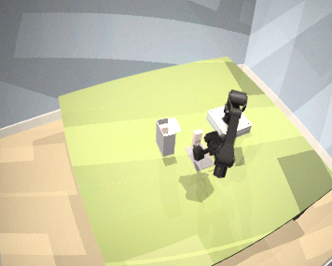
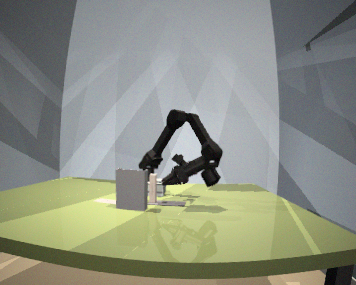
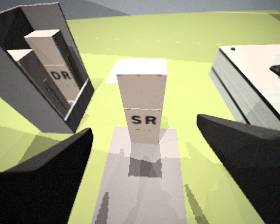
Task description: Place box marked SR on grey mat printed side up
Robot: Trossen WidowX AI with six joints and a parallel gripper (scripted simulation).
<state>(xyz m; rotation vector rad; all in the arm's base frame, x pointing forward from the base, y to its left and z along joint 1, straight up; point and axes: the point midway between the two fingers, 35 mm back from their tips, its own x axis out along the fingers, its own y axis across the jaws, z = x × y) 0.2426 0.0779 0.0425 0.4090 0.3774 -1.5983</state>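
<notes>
The SR box (image 1: 197, 135) (image 2: 153, 188) (image 3: 143, 107) stands upright at the far end of the grey mat (image 1: 200, 161) (image 2: 175, 203) (image 3: 142, 195), its printed side facing the gripper (image 1: 204, 150) (image 2: 165, 182) (image 3: 144, 125), which is spread wide with nothing pinched. The bin (image 1: 166, 141) (image 2: 131, 189) (image 3: 75, 112) stands near it, the DR box (image 3: 61, 75) inside. The box probably still needs laying down, code upward. A low push could slide it off the mat (its footing looks narrow), while tipping it toward the gripper would likely hide the print.
</notes>
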